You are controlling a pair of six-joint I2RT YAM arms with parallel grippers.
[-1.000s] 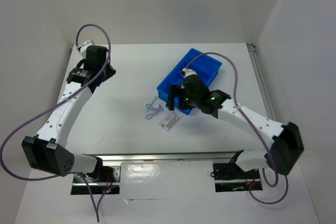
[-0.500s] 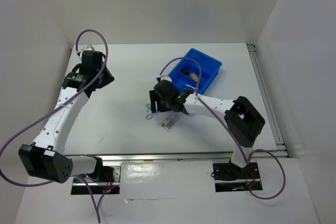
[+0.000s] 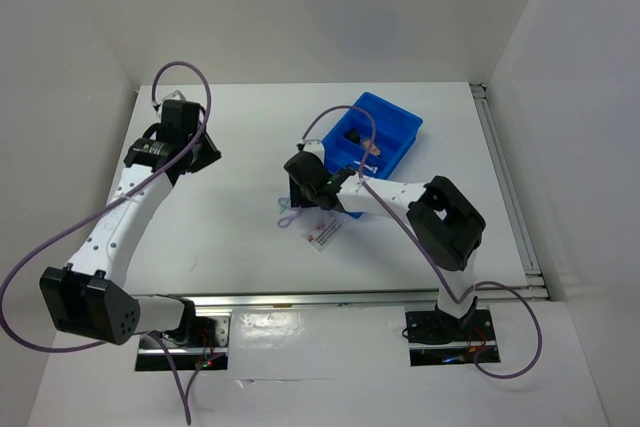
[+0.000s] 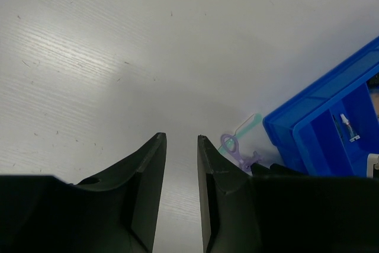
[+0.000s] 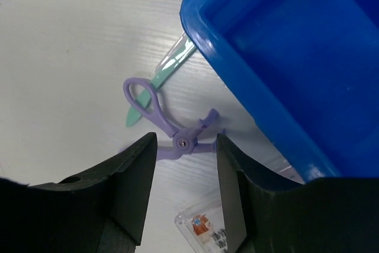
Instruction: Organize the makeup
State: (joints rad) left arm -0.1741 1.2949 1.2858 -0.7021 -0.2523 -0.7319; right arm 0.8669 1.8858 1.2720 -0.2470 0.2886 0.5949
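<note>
A lilac looped tool (image 5: 177, 135) lies over a slim pale green one on the table beside the blue tray's (image 5: 284, 87) near corner. My right gripper (image 5: 186, 139) is open and hovers right over the tool's pivot, one finger on each side. A flat white packet with red print (image 5: 204, 229) lies just below it. In the top view the tool (image 3: 289, 213), the packet (image 3: 325, 232) and my right gripper (image 3: 300, 197) sit left of the tray (image 3: 400, 127), which holds a dark piece (image 3: 352, 134) and a tan piece (image 3: 375, 147). My left gripper (image 3: 198, 152) is open and empty, far to the left.
The left wrist view shows bare white table ahead of my left gripper (image 4: 179, 140), with the lilac tool (image 4: 232, 148) and the tray (image 4: 331, 122) off to its right. White walls close the table at the back and sides.
My right arm has swung left from above the tray's near edge and come down over the lilac tool. My left arm has shifted only slightly.
</note>
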